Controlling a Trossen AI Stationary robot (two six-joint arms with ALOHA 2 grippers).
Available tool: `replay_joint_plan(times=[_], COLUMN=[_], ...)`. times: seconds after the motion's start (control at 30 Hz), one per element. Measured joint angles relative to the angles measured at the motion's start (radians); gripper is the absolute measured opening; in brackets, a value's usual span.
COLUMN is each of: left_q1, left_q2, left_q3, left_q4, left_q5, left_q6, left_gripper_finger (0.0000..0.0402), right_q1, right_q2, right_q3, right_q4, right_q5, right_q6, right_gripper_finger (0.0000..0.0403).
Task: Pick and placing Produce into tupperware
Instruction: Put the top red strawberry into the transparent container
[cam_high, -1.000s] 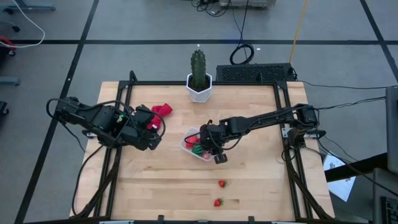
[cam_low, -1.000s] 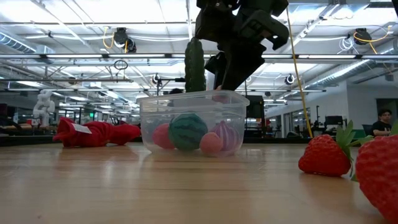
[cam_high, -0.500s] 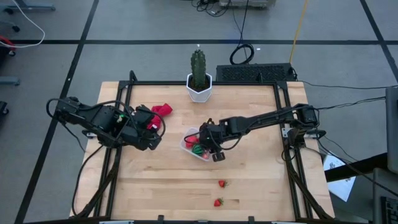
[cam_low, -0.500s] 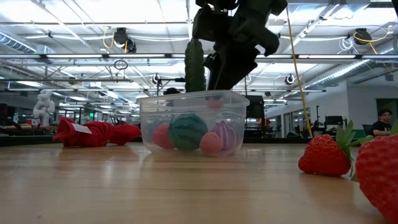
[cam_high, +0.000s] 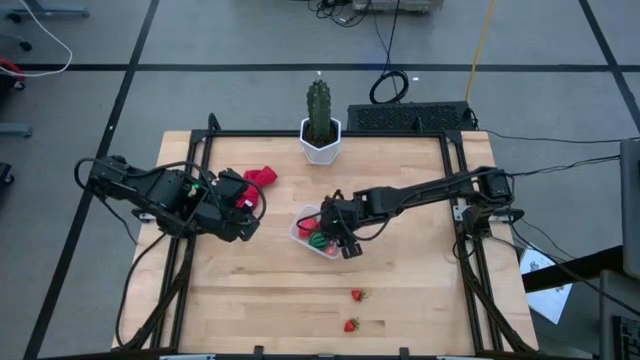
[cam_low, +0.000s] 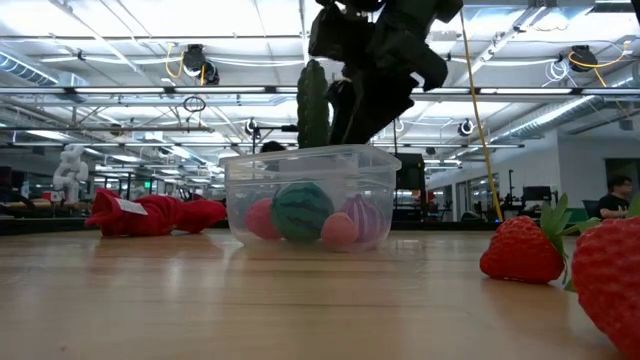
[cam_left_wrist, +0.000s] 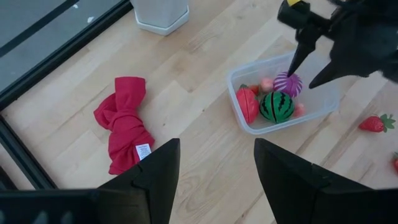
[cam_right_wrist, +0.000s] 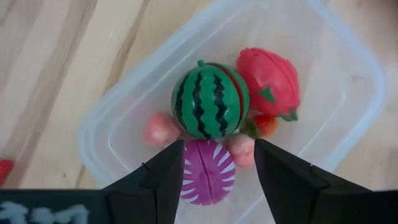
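Clear plastic forms the tupperware (cam_high: 318, 235), which sits near the middle of the wooden table (cam_high: 270, 300) and holds most of the produce: a green striped watermelon ball (cam_right_wrist: 210, 107), a red oval fruit with a green leaf (cam_right_wrist: 268, 81), a purple striped ball (cam_right_wrist: 208, 169), 2 small pink pieces (cam_right_wrist: 160, 129) on either side of the purple one, and a tiny red strawberry (cam_right_wrist: 265, 124) tucked between the watermelon ball and the red oval. The right gripper (cam_high: 346, 243) hangs directly above the tub, its 2 dark fingers (cam_right_wrist: 163, 180) spread apart with nothing between them, the purple ball showing in the gap. In the low view the tub (cam_low: 311, 196) stands upright with the fruits resting on its floor. 2 more strawberries (cam_high: 357, 295) lie on the bare wood well apart from the tub, toward the table's front edge, one (cam_high: 351, 324) nearer that edge than the other. The left gripper (cam_high: 243, 225) waits over the table's left part, its fingers (cam_left_wrist: 152, 177) also spread and empty, near a crumpled red cloth (cam_left_wrist: 124, 124). A green cactus in a white pot (cam_high: 320, 125) stands at the back edge.
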Motion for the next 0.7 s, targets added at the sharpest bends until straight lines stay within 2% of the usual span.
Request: replay_joint_plan(times=[0.23,0.43,0.7], left_q1=[0.000,0.000,0.000], left_q2=[0.000,0.000,0.000], left_q3=[0.000,0.000,0.000], left_q4=[0.000,0.000,0.001], left_q5=[0.000,0.000,0.000], left_q6=[-0.004,-0.016,-0.026], left_gripper_finger=[0.0209,0.0209,0.0209], right_q1=[0.050,0.135,0.260], right_q2=[-0.120,-0.244,-0.263], right_q3=[0.000,0.001,-0.015], right_q4=[0.014,-0.105,-0.272], right_q5=[0.000,0.000,-0.003], right_q6=[0.075,0.161,0.188], right_gripper_finger=[0.0186,0.0186,0.0185])
